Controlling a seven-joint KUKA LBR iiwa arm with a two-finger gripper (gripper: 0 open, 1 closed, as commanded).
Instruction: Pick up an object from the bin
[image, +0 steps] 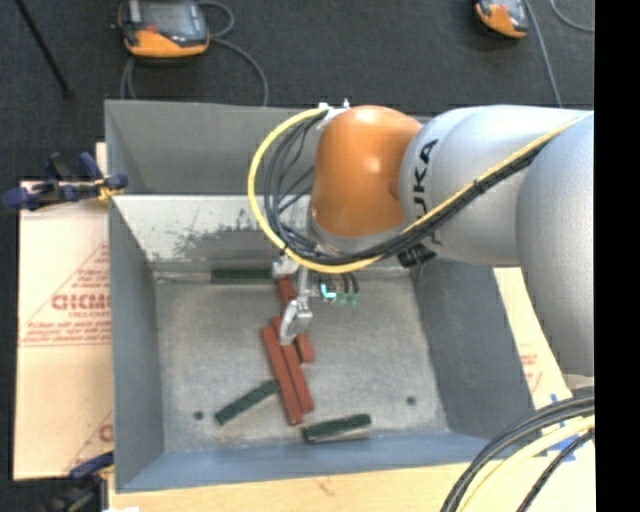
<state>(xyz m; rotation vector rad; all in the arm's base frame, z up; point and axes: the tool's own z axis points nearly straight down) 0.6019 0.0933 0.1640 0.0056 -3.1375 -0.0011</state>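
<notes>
Arm (480, 190): in from the right, orange wrist cover (360, 170) tipped down over the bin (130, 330).
Pincer (295, 322): low, right at the bars' upper end; apart or together, can't tell.
Red-brown bars (288, 385): side by side, bin centre.

scuffed matt grey metal bin (135, 330), dull red-brown sticks (285, 375), matt dark green sticks (337, 428)

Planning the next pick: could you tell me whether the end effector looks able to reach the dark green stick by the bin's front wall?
Probably yes: the dark green stick lies alone, uncovered, though the nearby front wall may crowd the end effector.
</notes>
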